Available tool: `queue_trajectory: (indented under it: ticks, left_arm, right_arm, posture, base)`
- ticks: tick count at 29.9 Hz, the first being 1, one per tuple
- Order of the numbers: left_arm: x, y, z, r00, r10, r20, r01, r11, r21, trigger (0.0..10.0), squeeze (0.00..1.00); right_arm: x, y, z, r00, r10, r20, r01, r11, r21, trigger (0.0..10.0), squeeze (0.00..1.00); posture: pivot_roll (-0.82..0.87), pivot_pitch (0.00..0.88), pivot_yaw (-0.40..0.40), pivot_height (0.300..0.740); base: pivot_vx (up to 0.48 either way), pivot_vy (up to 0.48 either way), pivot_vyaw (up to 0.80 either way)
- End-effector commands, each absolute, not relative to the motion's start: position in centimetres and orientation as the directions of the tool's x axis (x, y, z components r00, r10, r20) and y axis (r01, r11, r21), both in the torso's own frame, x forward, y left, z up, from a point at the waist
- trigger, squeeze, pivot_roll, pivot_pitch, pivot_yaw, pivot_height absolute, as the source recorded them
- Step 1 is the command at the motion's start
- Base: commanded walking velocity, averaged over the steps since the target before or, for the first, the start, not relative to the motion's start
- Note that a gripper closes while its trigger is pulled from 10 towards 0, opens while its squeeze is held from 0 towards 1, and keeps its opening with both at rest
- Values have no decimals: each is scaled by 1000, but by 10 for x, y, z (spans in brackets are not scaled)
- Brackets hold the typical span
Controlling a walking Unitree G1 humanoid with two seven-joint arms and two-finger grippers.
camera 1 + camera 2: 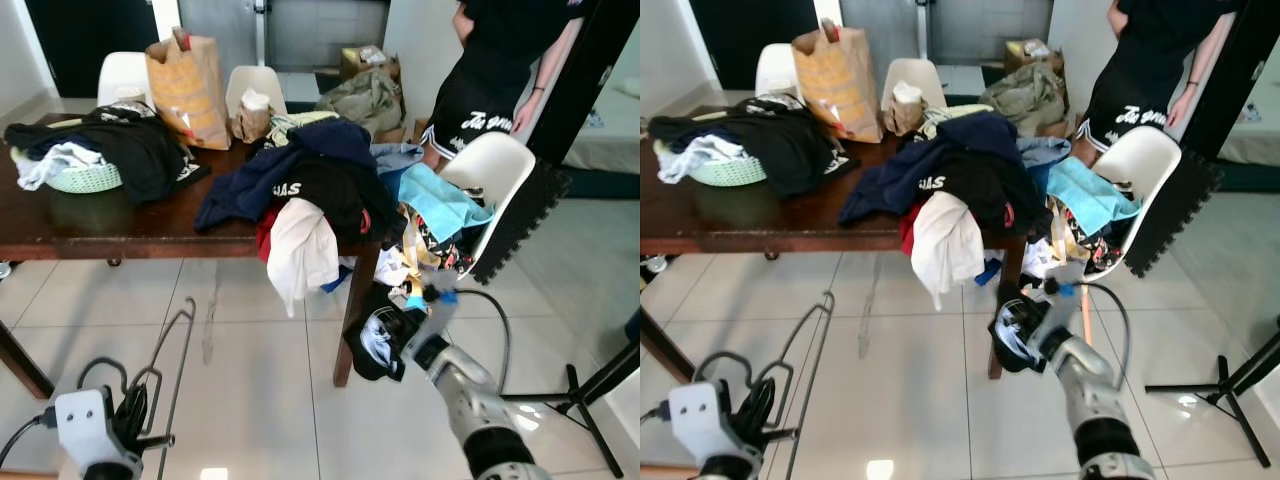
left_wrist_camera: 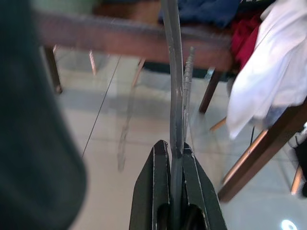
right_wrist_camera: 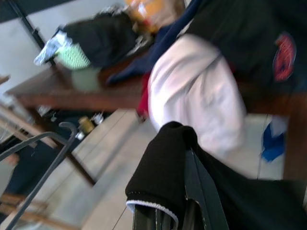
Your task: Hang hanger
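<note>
One thin grey wire hanger [image 1: 172,355] is pinched between the closed fingers of the left gripper [image 2: 175,153], low over the glossy tiled floor [image 1: 260,400] in front of the dark wooden worktop [image 1: 120,230]. The right gripper [image 3: 184,158] is clamped on one soft black garment [image 1: 378,340] near the worktop's front right corner. Crumpled clothes [image 1: 310,185] are heaped on the worktop, with one green mesh basket [image 1: 85,178] and one brown paper bag [image 1: 188,90]. Three white moulded chairs stand around it. One person [image 1: 500,70] stands behind.

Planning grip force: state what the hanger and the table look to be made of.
Hanger: thin grey metal wire, judging by its slim bent rod, clamped in the left end effector. Table: dark brown wood, glossy finish, reflecting light.
</note>
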State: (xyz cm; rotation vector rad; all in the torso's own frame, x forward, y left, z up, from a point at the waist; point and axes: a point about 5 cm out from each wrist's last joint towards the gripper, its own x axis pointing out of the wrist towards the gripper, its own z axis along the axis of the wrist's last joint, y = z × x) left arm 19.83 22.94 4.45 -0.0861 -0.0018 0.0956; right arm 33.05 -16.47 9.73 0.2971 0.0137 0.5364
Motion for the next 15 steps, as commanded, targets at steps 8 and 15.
queue_trajectory:
  ticks: [8,15]
  left_arm:
    - [221,217,80,994,59,86,-53,996,-75,10000,0]
    - [232,206,114,986,36,161,-26,998,-61,10000,0]
  right_arm:
    - [356,-147,200,793,485,369,-582,781,225,10000,0]
    - [353,-122,313,594,451,667,-759,589,277,10000,0]
  posture:
    - [37,0,-41,740]
    - [47,0,-40,740]
  base:
    - [364,0,0]
    - [366,0,0]
